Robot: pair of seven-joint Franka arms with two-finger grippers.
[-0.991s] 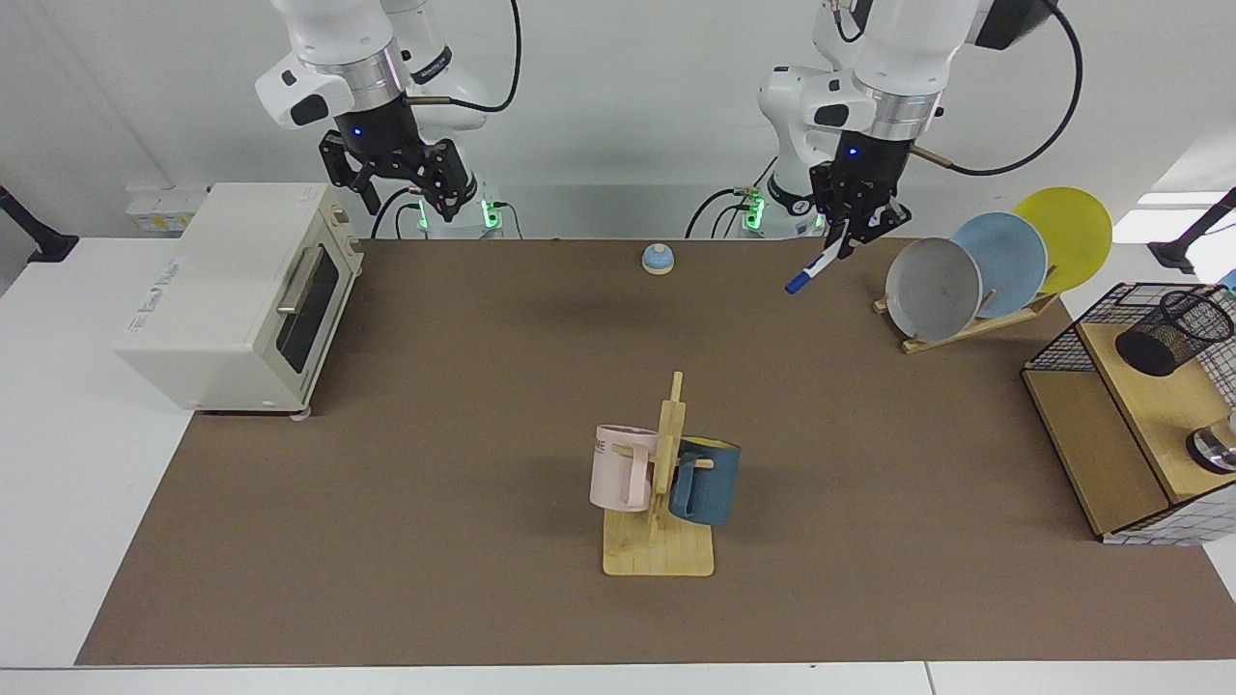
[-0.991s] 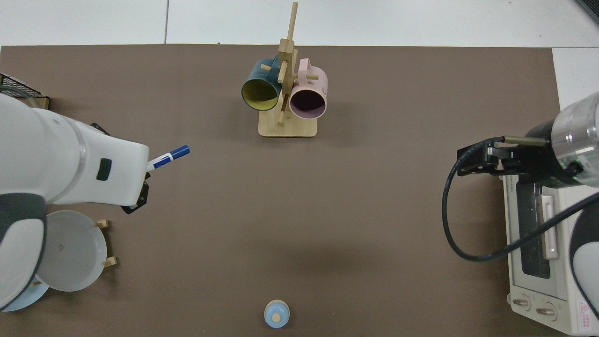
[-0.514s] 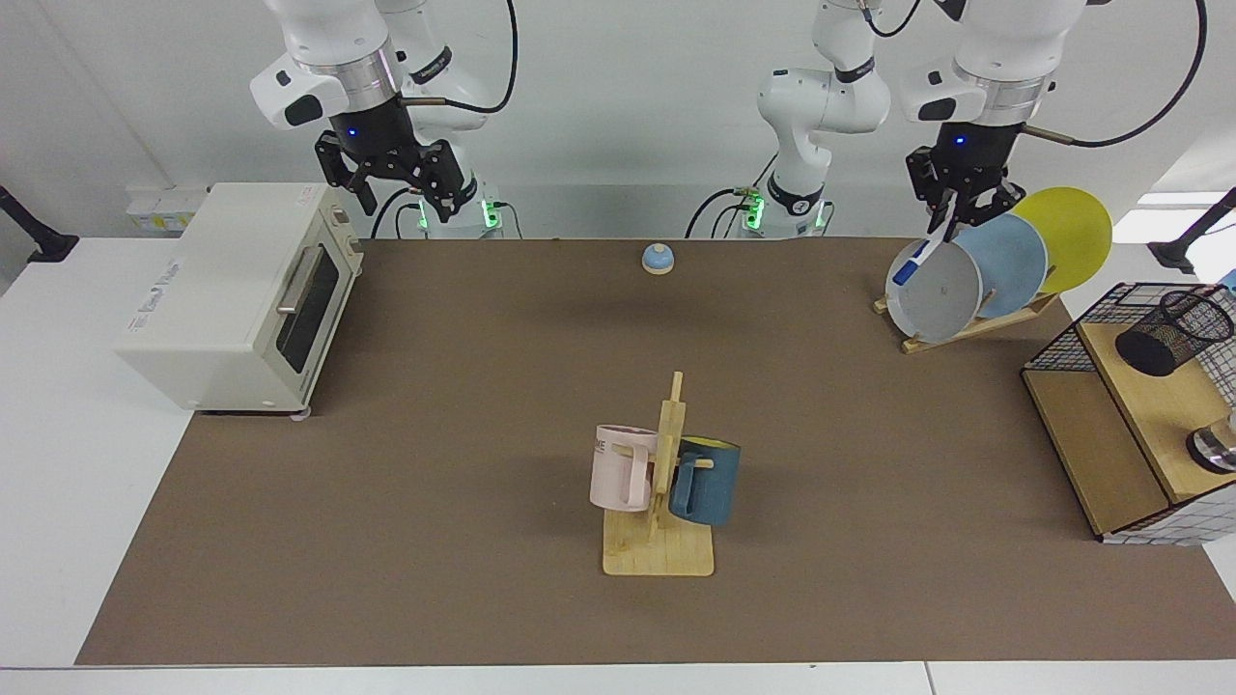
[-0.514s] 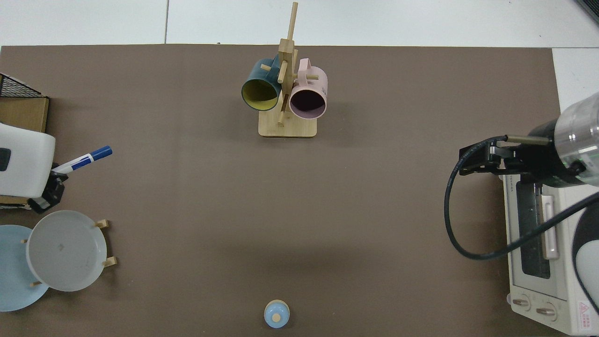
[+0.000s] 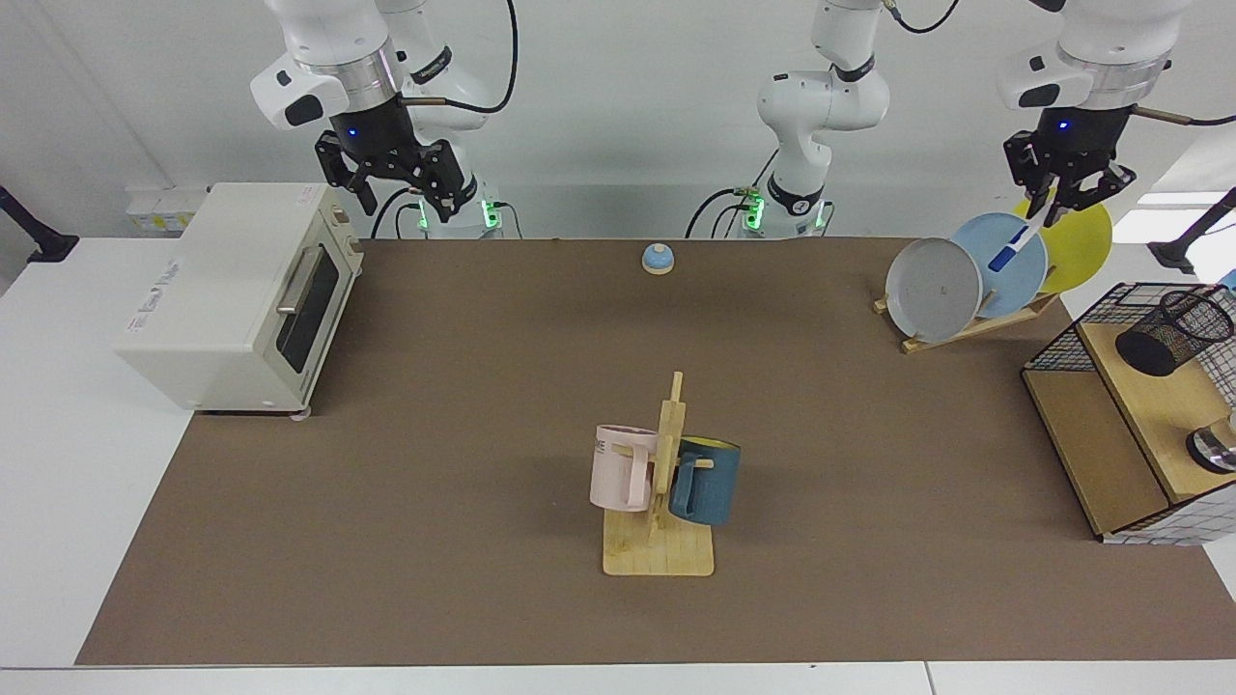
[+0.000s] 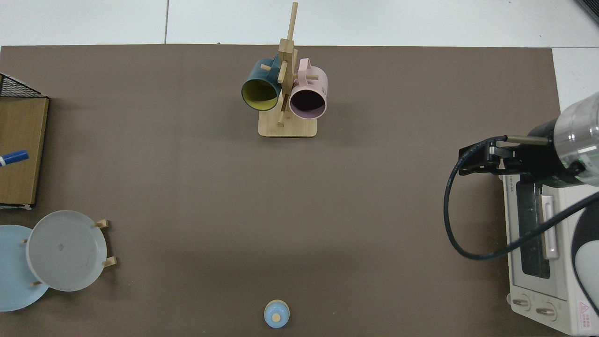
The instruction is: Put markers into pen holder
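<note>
The left gripper (image 5: 1057,198) hangs in the air above the plate rack (image 5: 970,323) near the far corner of the table (image 5: 483,405) on the left arm's side, its fingers clamped on the white barrel of the marker (image 5: 1012,247). The marker slants down from the grip, blue cap lowest, and in the facing view it shows in front of the light blue plate (image 5: 995,259), which stands in the rack between the grey plate (image 5: 932,288) and the yellow plate (image 5: 1072,241). In the top view only the marker's blue cap end (image 6: 13,157) enters at the frame's edge, over the wooden shelf (image 6: 18,150) of the wire basket. The pen holder (image 5: 1170,333) stands tilted on the upper wooden shelf of the large wire basket (image 5: 1062,352) at the table's side edge beside the left arm, well apart from the marker and nearer the camera than the plate rack. The right arm waits with the right gripper (image 5: 396,183) held in the air beside the white toaster oven (image 5: 237,294), its fingers spread apart and holding nothing. A small blue bell (image 5: 658,258) sits near the middle of the far edge. Toward the near edge, a wooden mug tree (image 5: 661,502) carries a pink mug (image 5: 620,468) and a dark blue mug (image 5: 707,480) on opposite sides.
</note>
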